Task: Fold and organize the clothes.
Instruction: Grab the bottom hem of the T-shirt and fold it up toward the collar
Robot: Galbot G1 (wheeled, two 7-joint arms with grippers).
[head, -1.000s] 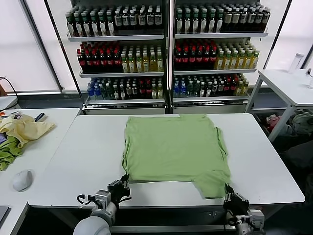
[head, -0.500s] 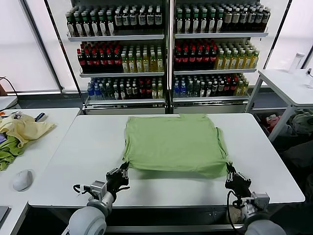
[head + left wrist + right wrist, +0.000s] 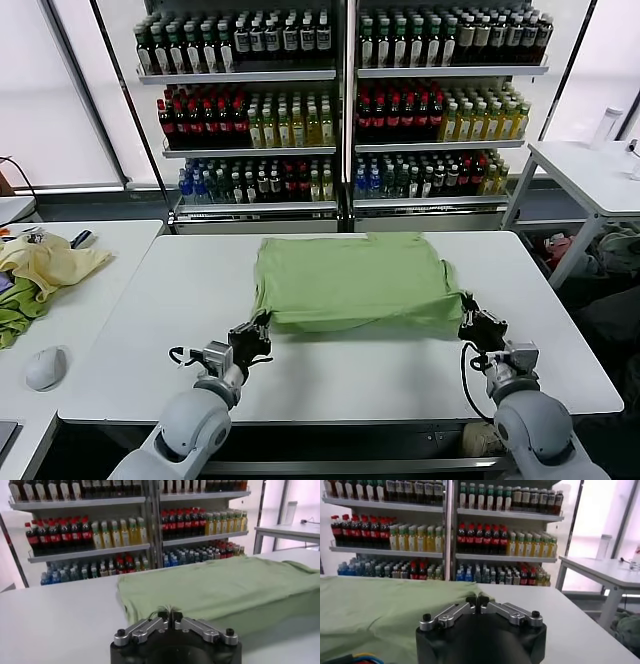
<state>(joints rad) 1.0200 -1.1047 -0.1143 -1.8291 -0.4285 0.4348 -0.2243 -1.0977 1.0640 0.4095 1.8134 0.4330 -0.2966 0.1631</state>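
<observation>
Head view, from left to right: on the side tabletop (image 3: 90, 300) at far left I see a pale yellow garment (image 3: 48, 262) heaped over a darker green cloth (image 3: 15, 312), with a white computer mouse (image 3: 46, 367) nearer to me.

On the main white tabletop (image 3: 150, 330) before me lies the light green polo shirt (image 3: 350, 280), spread across the middle and far part of the surface. Its near hem is lifted off the surface and carried over the rest of the cloth, so a doubled layer runs from side to side.

My left pincer (image 3: 262, 328) is clenched on the near left corner of that lifted edge, well above the tabletop. In the left wrist view the fingertips (image 3: 170, 612) meet on a thin bit of cloth, and the shirt (image 3: 225, 587) stretches away behind them.

My right pincer (image 3: 468, 318) is clenched on the near right corner of the same edge, at about the same depth as the left one. In the right wrist view its fingertips (image 3: 477, 599) are pressed together at the shirt (image 3: 375, 610) edge; I cannot see the pinched fabric itself there.

Beyond the tabletop stand shelves of bottles (image 3: 340, 110), and at far right another white table (image 3: 590, 175).
</observation>
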